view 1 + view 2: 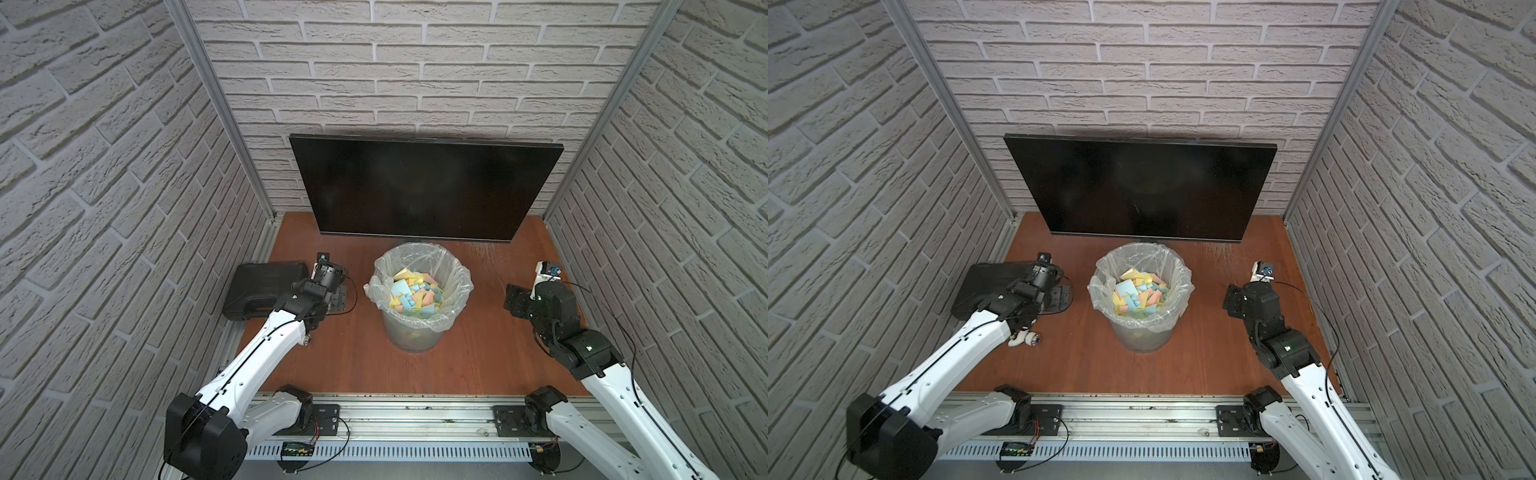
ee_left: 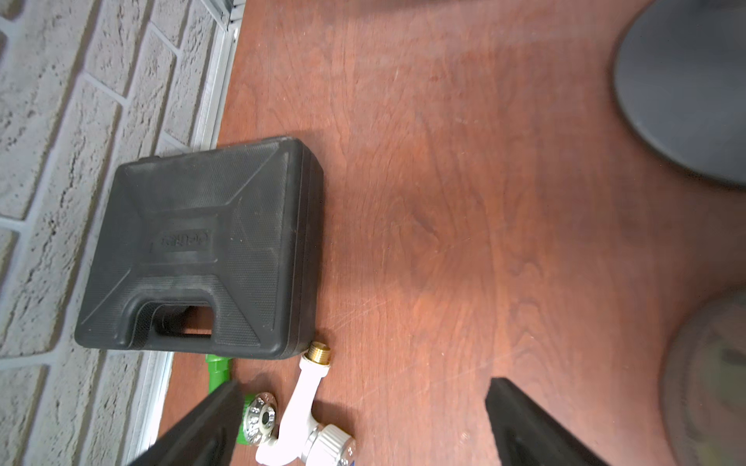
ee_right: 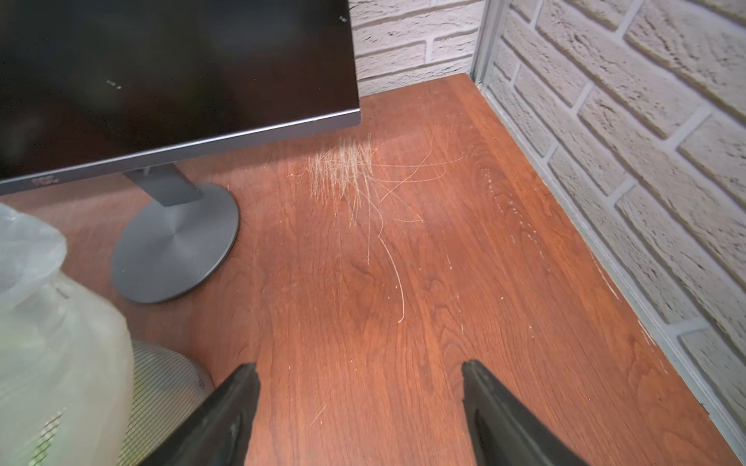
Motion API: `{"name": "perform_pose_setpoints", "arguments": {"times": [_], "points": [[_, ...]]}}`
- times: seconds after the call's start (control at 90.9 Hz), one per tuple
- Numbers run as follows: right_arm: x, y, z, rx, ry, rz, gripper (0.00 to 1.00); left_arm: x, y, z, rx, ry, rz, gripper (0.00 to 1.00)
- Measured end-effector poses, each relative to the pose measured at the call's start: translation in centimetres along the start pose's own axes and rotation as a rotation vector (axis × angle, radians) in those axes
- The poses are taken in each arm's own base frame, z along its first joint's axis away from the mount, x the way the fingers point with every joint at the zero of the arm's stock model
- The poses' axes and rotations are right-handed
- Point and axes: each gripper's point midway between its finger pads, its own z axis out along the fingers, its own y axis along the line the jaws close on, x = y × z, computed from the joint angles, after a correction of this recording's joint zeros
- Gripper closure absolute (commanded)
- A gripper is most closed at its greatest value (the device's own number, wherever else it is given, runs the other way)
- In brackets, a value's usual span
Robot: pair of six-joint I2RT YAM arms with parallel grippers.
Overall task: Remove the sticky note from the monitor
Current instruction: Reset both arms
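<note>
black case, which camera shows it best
The left wrist view: the case lies whole and close, its lid pattern and handle slot plain. In both top views the case is small and the left arm covers part of it. The right wrist view does not show it.

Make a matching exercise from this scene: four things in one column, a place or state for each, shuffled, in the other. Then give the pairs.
Things:
1. monitor
2. bin
3. case
4. right tool

Places or states:
A. open, holding nothing
B. upright at the back, screen dark
C. black, lying flat on the left side
D. in the middle, lined with plastic, full of coloured notes

Pairs: 1-B, 2-D, 3-C, 4-A
</note>
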Motion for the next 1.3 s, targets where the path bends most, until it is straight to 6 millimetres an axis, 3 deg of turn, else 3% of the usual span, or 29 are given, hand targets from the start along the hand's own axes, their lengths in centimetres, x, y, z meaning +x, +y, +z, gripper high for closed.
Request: {"name": "perform_pose_setpoints", "arguments": {"times": [0.209, 0.429, 0.55, 0.66, 0.77, 0.88, 1.001, 1.188, 1.298], "points": [[1.0, -1.1, 0.2, 0.022, -0.044, 0.025, 0.14, -2.2, -0.5, 1.1, -0.012, -0.101, 0.049, 0.02], [0.7, -1.2, -0.5, -0.005, -0.084, 0.039, 0.14, -4.3, -1.5, 3.1, -0.041, -0.106, 0.188, 0.02], [1.0, -1.0, -0.5, -0.021, -0.081, 0.021, 0.12, -4.9, -1.1, 4.5, -0.045, -0.137, 0.199, 0.02], [1.0, -0.9, -0.6, -0.034, -0.088, 0.006, 0.11, -4.5, 1.0, 6.1, -0.026, -0.169, 0.102, 0.02], [0.9, -0.7, -0.8, -0.055, -0.106, -0.002, 0.08, -2.7, 2.6, 7.7, -0.024, -0.212, 0.059, 0.02], [1.1, -0.6, -0.6, -0.068, -0.125, -0.010, 0.07, -1.5, 2.2, 9.0, -0.001, -0.226, 0.061, 0.02], [1.6, -0.3, -0.2, -0.088, -0.145, -0.037, 0.00, -2.1, 1.8, 10.1, 0.024, -0.293, 0.043, 0.02], [1.7, 0.0, 0.2, -0.113, -0.198, -0.090, 0.00, -2.9, 1.0, 12.1, 0.045, -0.367, 0.055, 0.02], [1.3, 0.3, 0.3, -0.120, -0.229, -0.126, 0.00, -1.9, 0.4, 13.1, 0.071, -0.363, 0.063, 0.02]]}}
